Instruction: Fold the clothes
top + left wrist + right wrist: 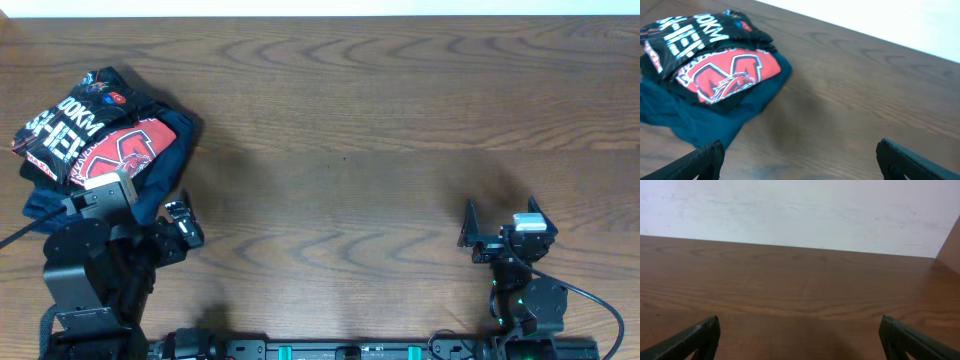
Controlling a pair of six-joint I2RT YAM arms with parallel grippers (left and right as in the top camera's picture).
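Note:
The clothes, a black jersey [62,128] with big white lettering, lie bunched on top of a pile at the table's far left. In the left wrist view the jersey [690,37] is at the upper left. My left gripper [184,224] hovers just right of the pile's near edge. It is open and holds nothing; in its own view the left gripper [800,160] has only bare wood between its fingers. My right gripper [500,218] is far off at the near right, and the right gripper [800,337] is likewise open and empty over the table.
Under the jersey lie a red T-shirt [130,148] with white print and a navy shirt [160,185], also seen as the red T-shirt [730,75] and navy shirt [700,117]. A white wall [800,210] runs behind the table's far edge.

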